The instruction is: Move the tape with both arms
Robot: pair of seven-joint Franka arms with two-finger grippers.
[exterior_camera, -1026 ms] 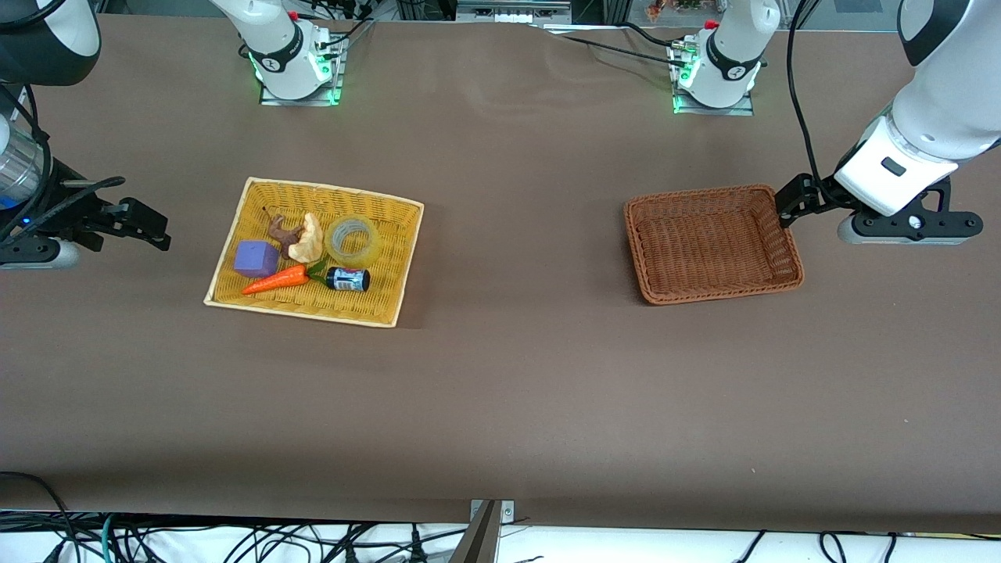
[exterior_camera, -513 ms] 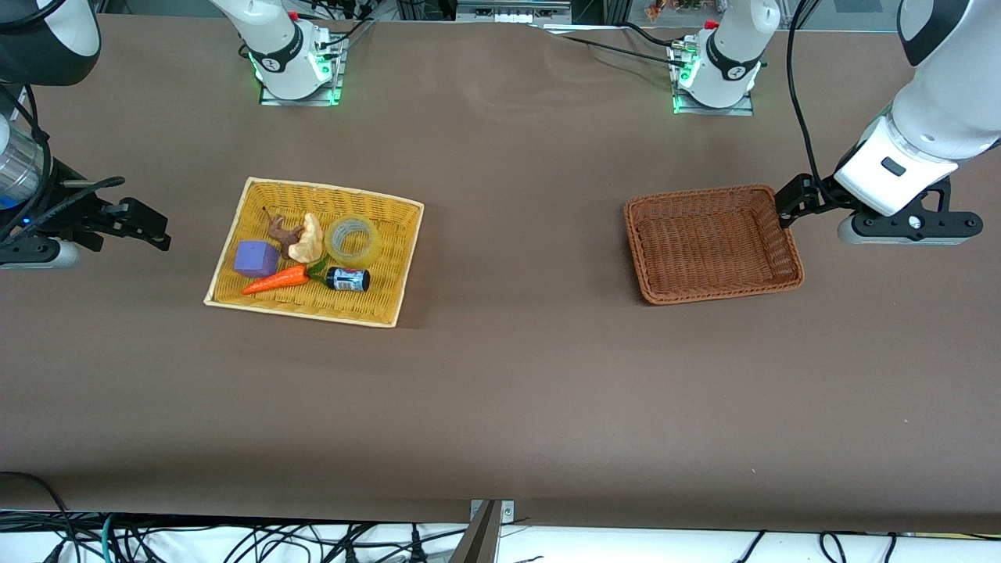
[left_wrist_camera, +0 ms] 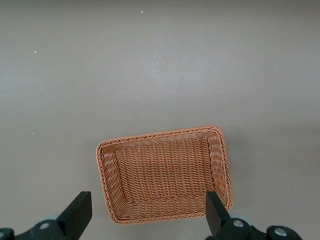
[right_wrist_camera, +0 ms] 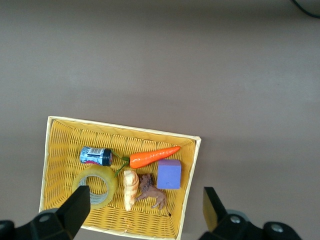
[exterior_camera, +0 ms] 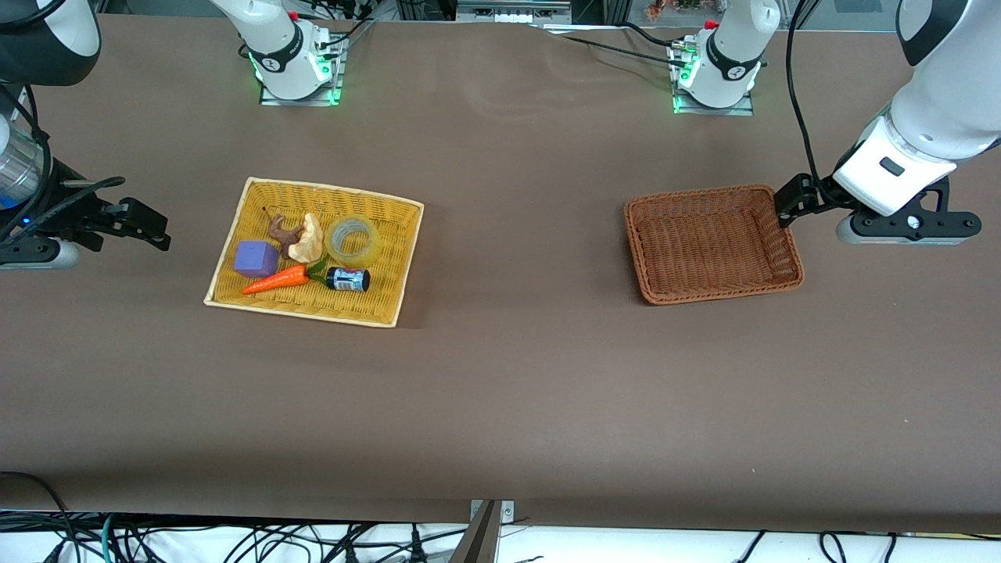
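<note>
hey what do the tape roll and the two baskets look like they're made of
The tape: glossy, translucent yellowish plastic film wound in a ring; you can see through its layers. The yellow basket holding it and the empty brown basket both show a woven, matte weave, likely wicker or a plastic imitation; the look leaves that open.

Croissant (exterior_camera: 306, 238) and bottle (exterior_camera: 348, 278) seemingly crowd tape (exterior_camera: 353, 238).

tape (exterior_camera: 353, 238) in basket (exterior_camera: 395, 270) beside bottle (exterior_camera: 348, 279), carrot (exterior_camera: 275, 280)
</note>
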